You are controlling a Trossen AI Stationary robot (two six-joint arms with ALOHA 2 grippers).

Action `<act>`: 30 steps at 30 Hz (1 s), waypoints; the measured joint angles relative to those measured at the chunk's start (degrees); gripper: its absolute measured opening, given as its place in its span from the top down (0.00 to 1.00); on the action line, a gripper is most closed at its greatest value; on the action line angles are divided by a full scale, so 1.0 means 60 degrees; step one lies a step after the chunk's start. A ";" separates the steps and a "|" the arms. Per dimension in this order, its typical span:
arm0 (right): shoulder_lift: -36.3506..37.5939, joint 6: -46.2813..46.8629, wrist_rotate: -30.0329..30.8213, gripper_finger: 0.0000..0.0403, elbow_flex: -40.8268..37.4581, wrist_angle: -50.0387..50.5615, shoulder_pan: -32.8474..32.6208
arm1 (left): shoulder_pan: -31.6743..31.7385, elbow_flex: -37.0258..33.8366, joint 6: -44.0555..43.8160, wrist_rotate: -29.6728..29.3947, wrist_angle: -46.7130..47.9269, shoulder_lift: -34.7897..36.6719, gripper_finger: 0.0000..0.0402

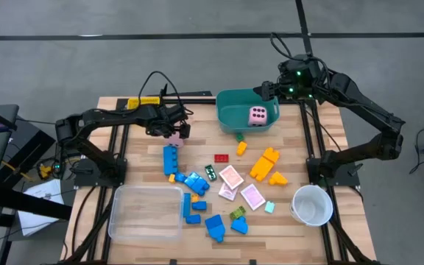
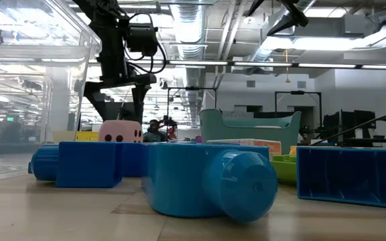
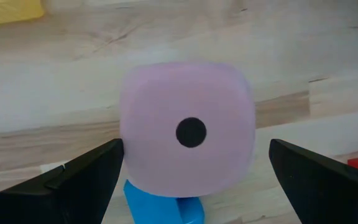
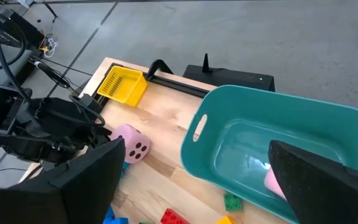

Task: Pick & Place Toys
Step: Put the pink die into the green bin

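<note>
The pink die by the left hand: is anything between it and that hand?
Nothing visible. The left hand is open right above the pink die, one finger on each side, with only bare gaps between. A blue block lies beside the die, on its near side.

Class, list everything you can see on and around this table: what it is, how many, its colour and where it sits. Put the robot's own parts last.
Dice: two, pink; one in the teal tub, one on the table under the left gripper.
Tub: one, teal, far edge.
Blocks: many, blue, orange, red, green; table centre.
Cards: about three, pink-white, centre.
Clear tray: one, near left corner.
Yellow tray: one, far left edge.
Cup: one, white, near right.
Left gripper: open, straddling the die.
Right gripper: open, over the tub.
</note>
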State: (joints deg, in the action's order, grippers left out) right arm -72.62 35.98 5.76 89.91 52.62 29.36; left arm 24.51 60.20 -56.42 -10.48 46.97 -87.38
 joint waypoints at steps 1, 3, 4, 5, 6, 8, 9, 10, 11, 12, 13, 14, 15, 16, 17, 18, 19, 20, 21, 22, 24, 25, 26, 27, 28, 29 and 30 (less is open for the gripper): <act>0.0000 0.0001 0.0000 0.04 0.0000 0.0000 0.0001 | 0.0000 0.0000 0.0000 0.0000 0.0009 -0.0033 0.01; 0.0000 0.0001 0.0000 0.04 0.0000 0.0000 0.0000 | 0.0000 0.0000 0.0035 -0.0011 0.0030 -0.0122 0.01; 0.0000 -0.0002 0.0000 0.04 0.0000 0.0000 0.0000 | 0.0000 0.0000 0.0070 -0.0004 -0.0005 -0.0183 0.01; 0.0000 0.0000 0.0000 0.04 0.0000 0.0000 0.0000 | 0.0000 0.0000 0.0076 -0.0001 -0.0070 -0.0267 0.01; 0.0000 0.0000 0.0000 0.04 0.0003 0.0000 0.0000 | 0.0000 0.0000 0.0081 0.0028 -0.0094 -0.0363 0.01; 0.0000 0.0001 -0.0004 0.04 0.0000 0.0000 -0.0013 | 0.0000 0.0000 0.0085 0.0055 -0.0156 -0.0530 0.01; 0.0000 0.0001 -0.0004 0.04 0.0004 -0.0002 -0.0011 | 0.0000 0.0000 0.0088 0.0055 -0.0177 -0.0595 0.01; 0.0000 0.0002 -0.0014 0.04 0.0004 -0.0004 -0.0011 | 0.0000 0.0000 0.0104 0.0051 -0.0196 -0.0668 0.01; 0.0000 0.0017 -0.0036 0.04 0.0004 -0.0004 -0.0010 | 0.0000 0.0000 0.0142 0.0049 -0.0229 -0.0744 0.01; 0.0000 0.0038 -0.0066 0.04 0.0004 -0.0004 -0.0007 | 0.0000 0.0000 0.0149 0.0051 -0.0242 -0.0809 0.01; 0.0000 0.0050 -0.0103 0.04 0.0004 -0.0004 -0.0007 | 0.0000 0.0000 0.0153 0.0051 -0.0263 -0.0859 0.01; 0.0000 0.0070 -0.0141 0.04 0.0004 -0.0007 -0.0007 | 0.0000 0.0000 0.0153 0.0048 -0.0274 -0.0883 0.01; 0.0000 0.0073 -0.0184 0.04 0.0004 -0.0010 -0.0007 | 0.0000 0.0000 0.0153 0.0040 -0.0284 -0.0891 0.01; 0.0000 0.0073 -0.0218 0.04 0.0004 -0.0011 -0.0007 | 0.0000 0.0000 0.0157 -0.0007 -0.0299 -0.0894 0.01; 0.0000 0.0074 -0.0219 0.04 0.0004 -0.0011 -0.0007 | 0.0000 0.0000 0.0157 -0.0079 -0.0351 -0.0896 0.01; 0.0000 0.0074 -0.0219 0.04 0.0004 -0.0011 -0.0007 | -0.0001 0.0000 0.0164 -0.0156 -0.0418 -0.0902 0.01; 0.0000 0.0074 -0.0219 0.04 0.0004 -0.0015 -0.0007 | -0.0003 0.0000 0.0164 -0.0199 -0.0442 -0.0902 0.01; 0.0000 0.0074 -0.0219 0.04 0.0004 -0.0015 -0.0007 | 0.0009 0.0000 0.0164 -0.0219 -0.0428 -0.0902 0.01; 0.0000 0.0074 -0.0219 0.04 0.0004 -0.0015 -0.0007 | 0.0043 0.0000 0.0164 -0.0215 -0.0421 -0.0902 0.01; 0.0000 0.0074 -0.0219 0.04 0.0004 -0.0015 -0.0007 | 0.0047 0.0000 0.0168 -0.0221 -0.0418 -0.0902 0.01; 0.0000 0.0074 -0.0219 0.04 0.0004 -0.0015 -0.0007 | 0.0051 0.0000 0.0177 -0.0290 -0.0432 -0.0902 0.01; 0.0000 0.0074 -0.0219 0.04 0.0004 -0.0015 -0.0007 | 0.0051 0.0000 0.0180 -0.0293 -0.0432 -0.0902 0.02; 0.0000 0.0074 -0.0219 0.04 0.0004 -0.0023 -0.0007 | 0.0051 0.0000 0.0196 -0.0294 -0.0433 -0.0902 0.03; 0.0000 0.0074 -0.0219 0.04 0.0004 -0.0043 -0.0007 | 0.0051 0.0000 0.0252 -0.0295 -0.0440 -0.0902 0.05; 0.0000 0.0074 -0.0219 0.04 0.0004 -0.0088 -0.0007 | 0.0051 0.0000 0.0316 -0.0295 -0.0439 -0.0902 0.07; 0.0000 0.0076 -0.0219 0.04 0.0004 -0.0157 -0.0007 | 0.0051 0.0000 0.0347 -0.0295 -0.0439 -0.0902 0.10; 0.0000 0.0075 -0.0219 0.04 0.0004 -0.0204 -0.0007 | 0.0051 0.0000 0.0360 -0.0285 -0.0442 -0.0899 0.13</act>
State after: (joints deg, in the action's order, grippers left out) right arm -72.62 36.43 4.45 89.93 51.40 29.32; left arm 24.82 60.20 -54.26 -12.19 44.31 -92.78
